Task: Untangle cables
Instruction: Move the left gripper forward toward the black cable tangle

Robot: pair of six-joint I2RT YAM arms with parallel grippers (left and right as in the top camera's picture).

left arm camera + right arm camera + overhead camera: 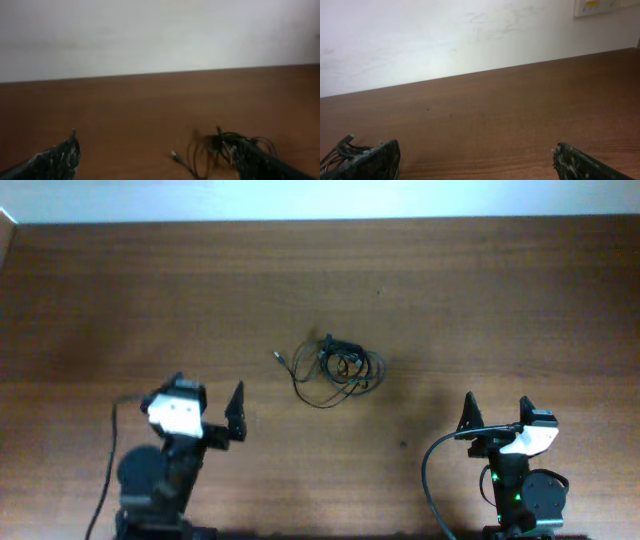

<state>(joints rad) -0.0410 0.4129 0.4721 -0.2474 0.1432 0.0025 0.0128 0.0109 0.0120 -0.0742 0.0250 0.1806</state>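
Note:
The cables [335, 368] are thin black wires in one small tangle of loose loops on the wooden table [500, 290], near its middle. One strand ends in a pale plug tip [279, 357] at the left. My left gripper [209, 383] is open and empty, to the near left of the tangle and apart from it. In the left wrist view the tangle [210, 147] lies ahead between the open fingers [156, 150], partly hidden by the right finger. My right gripper [497, 402] is open and empty, to the near right. The right wrist view [475, 152] shows only a few loops [337, 150] at its lower left edge.
A pale wall [470, 40] rises behind the table's far edge, with a white outlet plate [600, 6] at the upper right. Thick black arm cables [430, 480] hang by both arm bases at the front edge.

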